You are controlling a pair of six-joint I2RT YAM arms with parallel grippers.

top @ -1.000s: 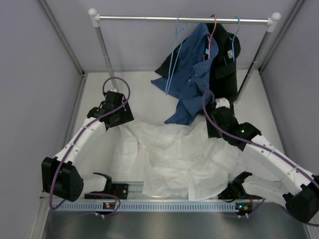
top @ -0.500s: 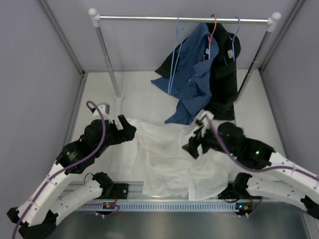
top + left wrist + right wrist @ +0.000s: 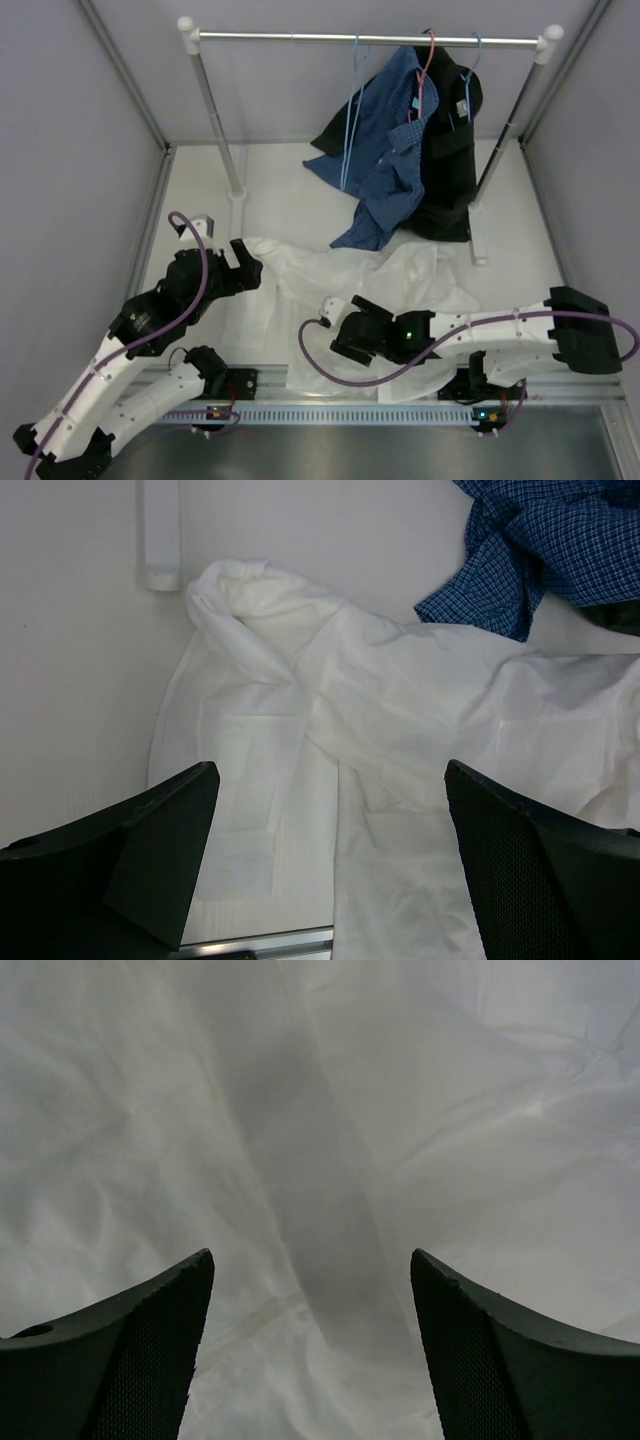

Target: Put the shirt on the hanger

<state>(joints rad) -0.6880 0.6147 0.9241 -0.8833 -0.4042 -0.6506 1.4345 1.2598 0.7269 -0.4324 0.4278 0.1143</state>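
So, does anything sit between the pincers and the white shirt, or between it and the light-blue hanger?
Nothing visible between them: the left pincer and right pincer are open directly over the white shirt. At the rail, the blue checked shirt hangs against the light-blue hanger's right side and could crowd it.

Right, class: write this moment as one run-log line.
white shirt: crumpled on table | hanger: hanging on rail | left gripper: open above it | right gripper: open, close over it
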